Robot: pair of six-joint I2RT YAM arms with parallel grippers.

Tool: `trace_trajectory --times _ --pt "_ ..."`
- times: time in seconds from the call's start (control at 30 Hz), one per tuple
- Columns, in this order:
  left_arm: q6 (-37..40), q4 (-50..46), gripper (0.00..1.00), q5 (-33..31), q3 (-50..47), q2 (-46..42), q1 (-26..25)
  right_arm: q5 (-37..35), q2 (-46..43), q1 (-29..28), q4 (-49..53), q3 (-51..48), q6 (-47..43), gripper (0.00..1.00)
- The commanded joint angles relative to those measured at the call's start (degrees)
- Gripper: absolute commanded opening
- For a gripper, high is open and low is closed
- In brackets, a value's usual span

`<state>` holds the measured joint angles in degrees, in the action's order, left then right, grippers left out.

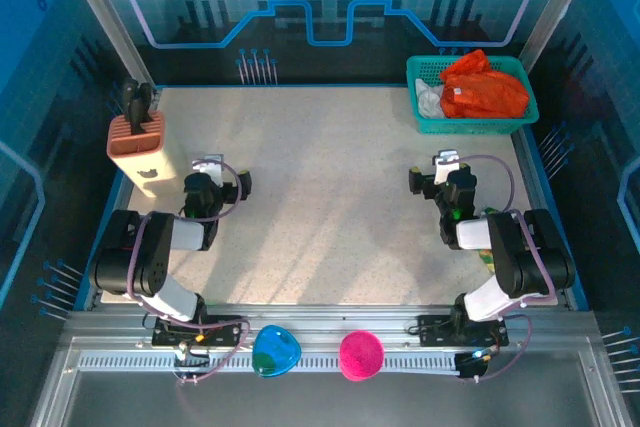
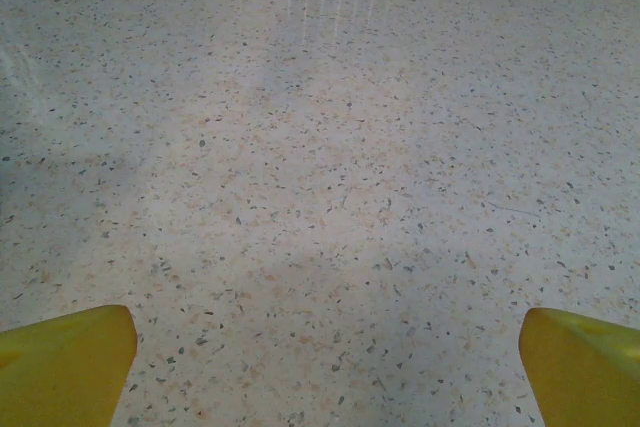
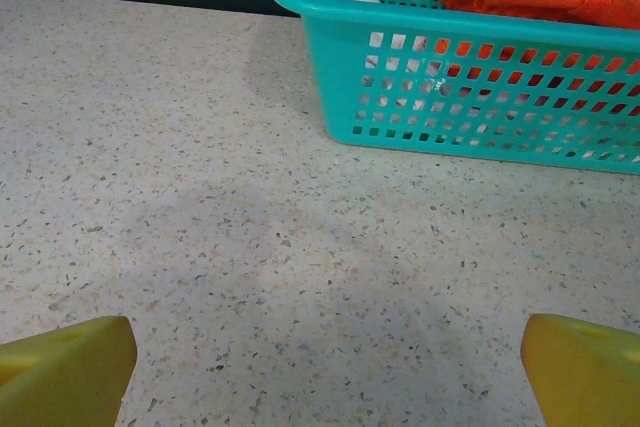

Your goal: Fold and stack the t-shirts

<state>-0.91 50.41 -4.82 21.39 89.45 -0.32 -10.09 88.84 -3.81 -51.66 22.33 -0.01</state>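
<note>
At two o'clock, teal basket [image 1: 475, 125] holds orange t-shirt [image 1: 485, 87] and off-white t-shirt [image 1: 430, 99], salmon holder [image 1: 135, 142] at ten o'clock, left gripper [image 2: 320, 362] and right gripper [image 3: 325, 367] fingers spread, empty.

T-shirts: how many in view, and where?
2. The orange shirt is heaped in the basket at far right. The white shirt is at the basket's left end, partly under the orange one. More may be hidden beneath.

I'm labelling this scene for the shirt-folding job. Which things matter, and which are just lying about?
Job: orange t-shirt, white t-shirt, both in the teal basket.
Lying about: salmon block with black handles, blue round object, pink round object.
</note>
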Motion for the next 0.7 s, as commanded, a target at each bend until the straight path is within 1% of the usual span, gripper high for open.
trace_trajectory --times 0.0,0.17,0.67 --pt "1.0 1.7 0.99 1.0 0.8 -0.6 0.1 0.5 -0.3 -0.7 -1.2 -0.3 0.4 1.00" --pt "0.9 1.8 0.99 1.0 0.8 -0.6 0.1 4.6 -0.4 -0.8 -0.3 0.2 -1.2 1.00" --pt "0.9 1.8 0.99 1.0 0.8 -0.7 0.1 6.1 -0.4 0.3 0.4 0.5 -0.4 1.00"
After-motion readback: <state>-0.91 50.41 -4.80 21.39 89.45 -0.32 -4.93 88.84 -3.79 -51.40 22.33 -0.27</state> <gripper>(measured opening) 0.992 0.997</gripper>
